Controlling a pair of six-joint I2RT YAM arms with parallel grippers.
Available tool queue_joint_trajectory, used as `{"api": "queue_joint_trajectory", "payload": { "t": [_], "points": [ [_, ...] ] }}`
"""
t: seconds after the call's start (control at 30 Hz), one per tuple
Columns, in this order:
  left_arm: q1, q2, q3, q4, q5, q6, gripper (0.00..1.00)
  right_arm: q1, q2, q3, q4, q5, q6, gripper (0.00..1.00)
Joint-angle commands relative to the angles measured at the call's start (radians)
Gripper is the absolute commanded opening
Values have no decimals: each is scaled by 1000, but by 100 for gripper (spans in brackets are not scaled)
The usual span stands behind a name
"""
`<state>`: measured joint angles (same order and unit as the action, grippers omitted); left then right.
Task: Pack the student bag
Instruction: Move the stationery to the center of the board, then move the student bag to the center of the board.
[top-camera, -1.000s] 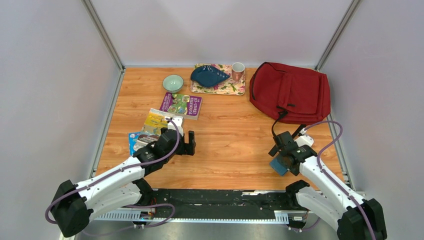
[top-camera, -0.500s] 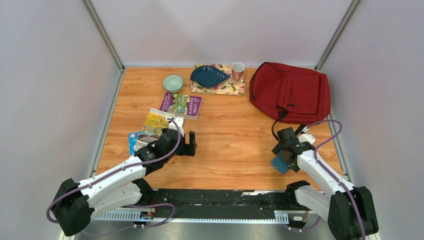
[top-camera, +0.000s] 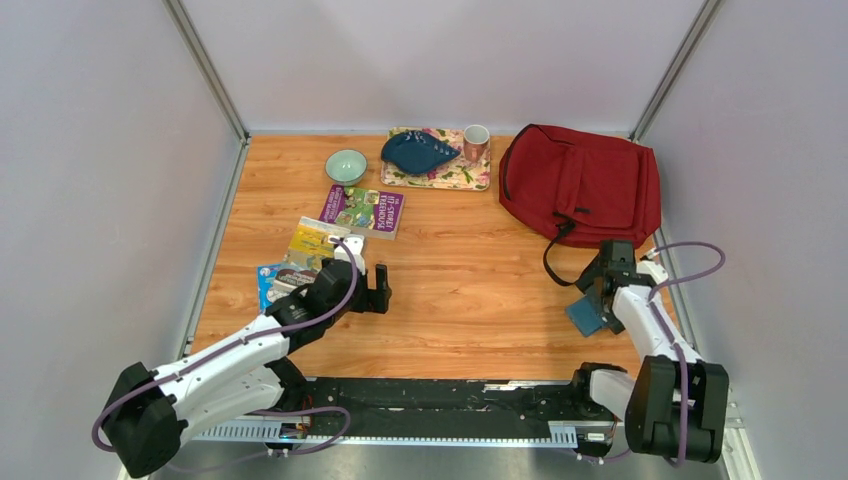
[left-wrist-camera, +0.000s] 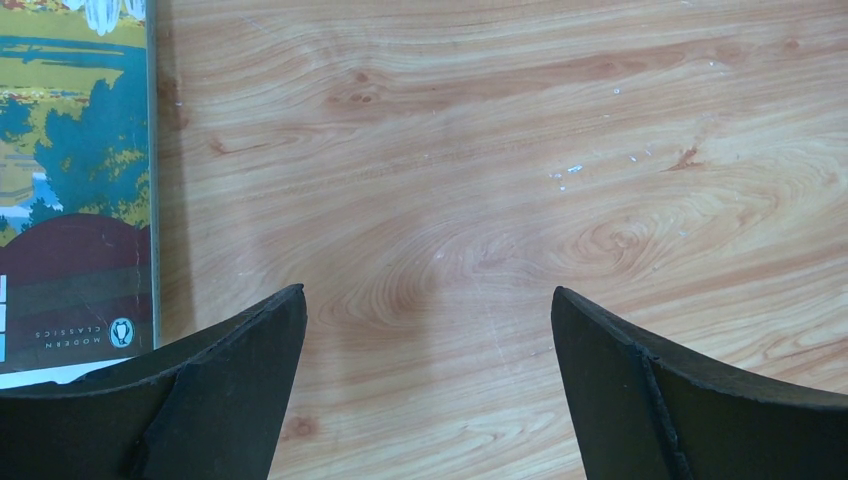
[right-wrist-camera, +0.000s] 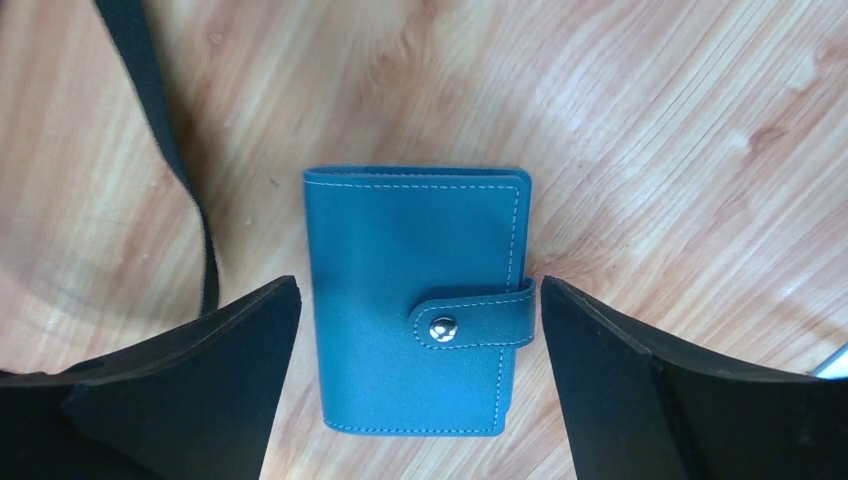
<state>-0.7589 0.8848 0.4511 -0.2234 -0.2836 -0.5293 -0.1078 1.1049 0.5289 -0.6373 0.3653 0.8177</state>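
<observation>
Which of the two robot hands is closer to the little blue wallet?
The right one. The right gripper hangs directly above the wallet, open fingers on either side of it. The left gripper is far across the table, beside a book.

A blue wallet lies flat on the wooden tabletop, its tab fastened by a metal snap. The claw is spread wide, one finger just beside each long side of the wallet. A black strap curves across the wood on the wallet's untabbed side.
</observation>
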Motion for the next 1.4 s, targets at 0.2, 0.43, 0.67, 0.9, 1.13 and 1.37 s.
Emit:
{"api": "queue_joint_trajectory", "payload": {
  "t": [0.2,0.43,0.67,0.9,1.13,1.37],
  "points": [
    [18,-17,-3,38,20,3,99,-21,-256,181,-99,-77,-63,98],
    [18,8,12,47,53,2,99,-21,-222,120,209,-332,101,98],
    [20,-27,15,12,50,-3,99,-27,73,204,360,-350,199,98],
    [21,-53,18,-8,40,-11,99,-41,262,226,518,-388,239,98],
    [21,-52,21,-7,54,-20,99,-66,450,253,579,-390,256,98],
    [21,-50,46,-27,54,-23,99,-75,590,289,625,-422,241,77]
  ]
}}
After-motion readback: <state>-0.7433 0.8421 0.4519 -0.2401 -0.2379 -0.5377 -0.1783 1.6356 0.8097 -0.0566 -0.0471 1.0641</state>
